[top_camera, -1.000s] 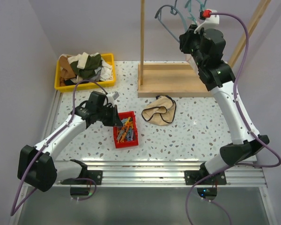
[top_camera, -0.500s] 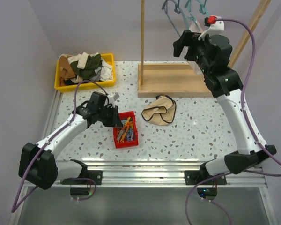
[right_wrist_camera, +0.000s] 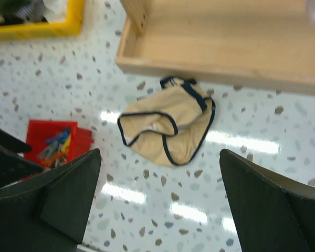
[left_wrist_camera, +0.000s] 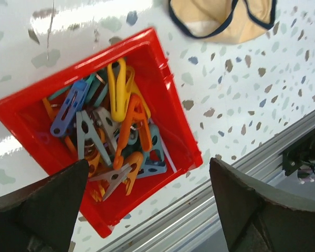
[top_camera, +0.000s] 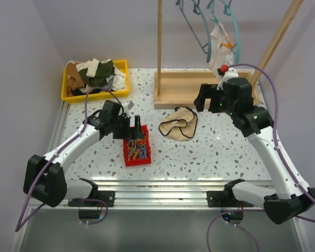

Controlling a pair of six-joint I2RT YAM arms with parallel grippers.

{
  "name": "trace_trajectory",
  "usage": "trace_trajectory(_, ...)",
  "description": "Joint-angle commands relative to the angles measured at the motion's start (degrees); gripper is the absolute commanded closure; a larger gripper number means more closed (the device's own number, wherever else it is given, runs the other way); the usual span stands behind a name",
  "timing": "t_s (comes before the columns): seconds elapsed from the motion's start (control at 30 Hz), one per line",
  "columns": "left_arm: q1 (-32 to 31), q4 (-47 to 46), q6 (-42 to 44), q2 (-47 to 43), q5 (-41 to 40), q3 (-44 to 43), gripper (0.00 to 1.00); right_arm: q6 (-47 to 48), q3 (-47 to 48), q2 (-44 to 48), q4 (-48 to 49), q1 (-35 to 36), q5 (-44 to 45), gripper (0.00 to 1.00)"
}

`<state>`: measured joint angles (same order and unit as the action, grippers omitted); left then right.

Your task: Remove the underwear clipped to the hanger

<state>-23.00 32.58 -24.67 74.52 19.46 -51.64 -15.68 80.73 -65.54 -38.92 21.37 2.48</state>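
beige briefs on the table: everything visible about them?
The beige briefs look like soft tan fabric with dark trim along the waist and leg openings, and a paler lining shows inside. They lie crumpled and partly folded on the speckled table, just in front of the wooden stand base. Whether they touch it is unclear.

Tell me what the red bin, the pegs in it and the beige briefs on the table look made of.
Small red rectangular bin: likely moulded plastic, slightly glossy, with smooth thin walls. Coloured clothes pegs: apparently plastic, in flat bright colours. Beige briefs with dark trim: soft matte fabric, crumpled and folded; the fibre cannot be told.
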Motion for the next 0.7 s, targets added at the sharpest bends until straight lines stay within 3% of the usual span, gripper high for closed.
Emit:
trace_trajectory(0.0, -0.1, -4.9, 1.8, 0.9, 1.4, -6.3, 0.00, -2.0, -5.7, 2.9, -2.7, 0.1, -2.2, 0.01)
trace_trajectory(0.27, -5.4, -5.9, 8.4, 16.3, 5.8, -25.2, 0.00, -3.7, -9.8, 4.4, -5.1, 0.2, 0.8, 0.01)
trace_trajectory(0.5, -13.4, -6.2, 18.8, 34.5, -1.9, -42.4, 0.00, -10.2, -13.1, 7.1, -10.0, 0.2, 9.8, 0.01)
trace_trajectory(0.67, -16.5, -9.7, 24.4, 42.4, -8.0, -44.0, 0.00, -12.0, -15.5, 10.9, -12.0, 0.3, 11.0, 0.01)
